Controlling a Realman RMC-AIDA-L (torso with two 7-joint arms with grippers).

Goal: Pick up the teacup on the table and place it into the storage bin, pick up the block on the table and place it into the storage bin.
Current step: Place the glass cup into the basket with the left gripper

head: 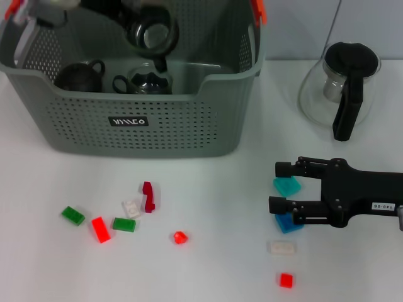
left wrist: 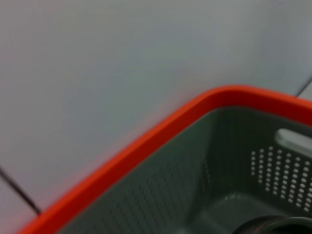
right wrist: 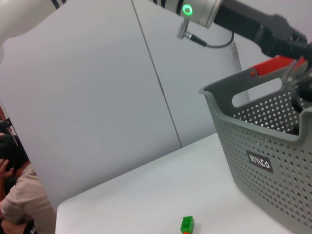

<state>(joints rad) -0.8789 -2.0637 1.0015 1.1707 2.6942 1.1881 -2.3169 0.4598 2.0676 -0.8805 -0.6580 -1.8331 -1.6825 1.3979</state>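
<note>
The grey storage bin (head: pixel 170 129) stands at the back left, also seen in the right wrist view (right wrist: pixel 263 146). My left gripper (head: pixel 140 14) hangs over its inside, shut on a dark teacup (head: pixel 151 33) that is tilted with its handle down. Two more teacups lie on the bin's floor, a dark one (head: pixel 79 75) and a glass one (head: pixel 148 82). My right gripper (head: pixel 275 187) is high above the table at the right, open, with a teal block (head: pixel 288 185) on the table well below it. A blue block (head: pixel 289 223) lies near the teal one.
A glass pot with a black handle (head: pixel 343 88) stands at the back right. Several loose blocks are scattered in front of the bin, among them green (head: pixel 73 215), red (head: pixel 100 229) and dark red (head: pixel 148 196). White (head: pixel 282 247) and red (head: pixel 286 280) blocks lie on the table at the right.
</note>
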